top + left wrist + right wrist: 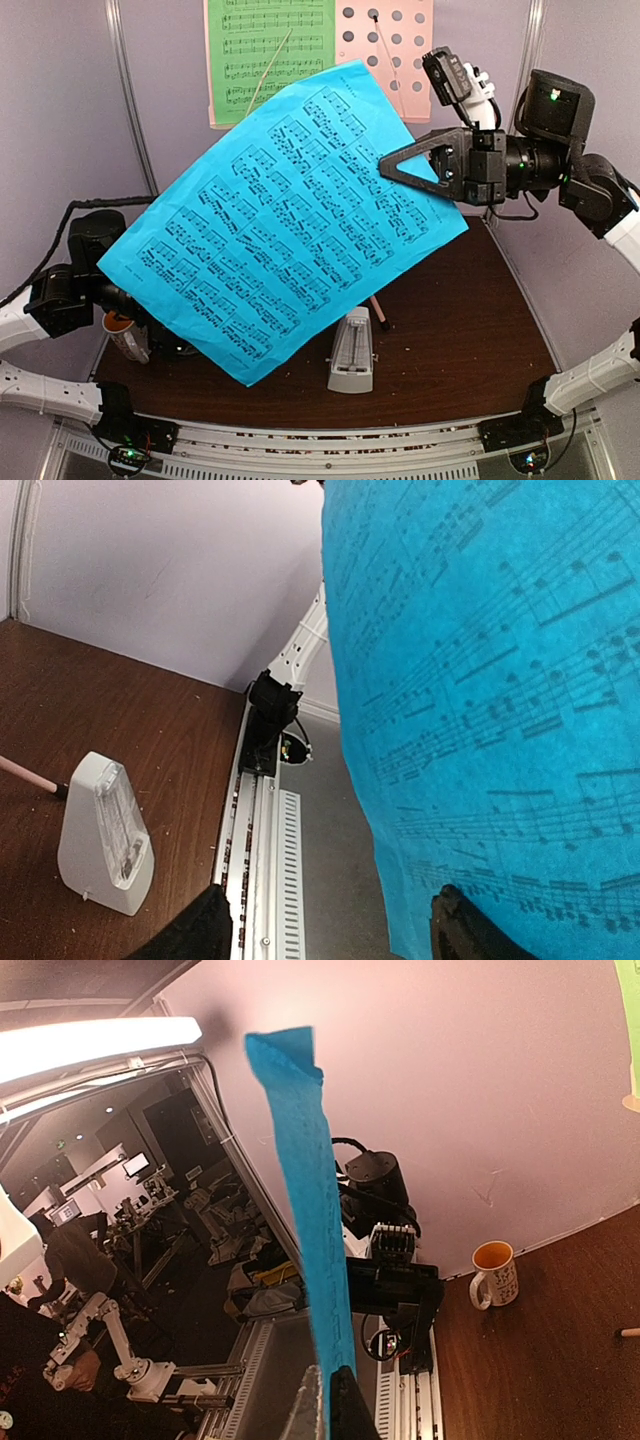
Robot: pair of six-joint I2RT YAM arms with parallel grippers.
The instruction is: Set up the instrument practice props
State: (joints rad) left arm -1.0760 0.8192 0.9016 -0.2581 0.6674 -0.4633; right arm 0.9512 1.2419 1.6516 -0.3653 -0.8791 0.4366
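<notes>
- Right gripper [325,1405]: jaws clenched on the large blue sheet of printed music [290,220], which is held tilted in mid-frame.
- Left gripper [335,925]: jaws released, with the sheet's edge showing between them.
- Green printed music sheet [270,55] already sits on the pink perforated stand desk [385,45] at top centre. The blue one is not yet placed.
- White-grey pyramid metronome [352,352] stands at lower centre.
- Right arm [560,170] reaches in level from the right edge. Left arm [60,290] sits low at lower left.

Large blue printed music sheet [290,220]: matt paper, faintly fibrous. Dark brown table [470,320]: wood-grain top, low sheen. White-grey pyramid metronome [100,830]: smooth plastic, clear glossy cover.
</notes>
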